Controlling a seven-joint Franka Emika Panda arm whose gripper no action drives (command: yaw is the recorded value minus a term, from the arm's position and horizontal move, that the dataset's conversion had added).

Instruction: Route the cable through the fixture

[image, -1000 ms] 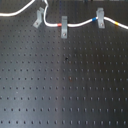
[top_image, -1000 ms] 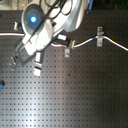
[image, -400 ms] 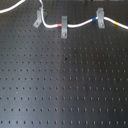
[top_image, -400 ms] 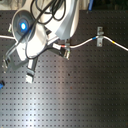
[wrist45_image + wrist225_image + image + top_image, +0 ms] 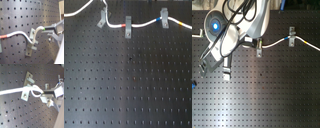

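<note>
The arm (image 5: pixel 239 25) is seen slanted low across the second exterior view's upper left, its gripper (image 5: pixel 51 31) clenched on the cable (image 5: pixel 141 23) beside the slanted grey metal fixture (image 5: pixel 32 41). The thin white cord, banded red, blue and yellow-orange, is strung along the black perforated board (image 5: pixel 129 85) past two upright clips (image 5: pixel 128 27).
</note>
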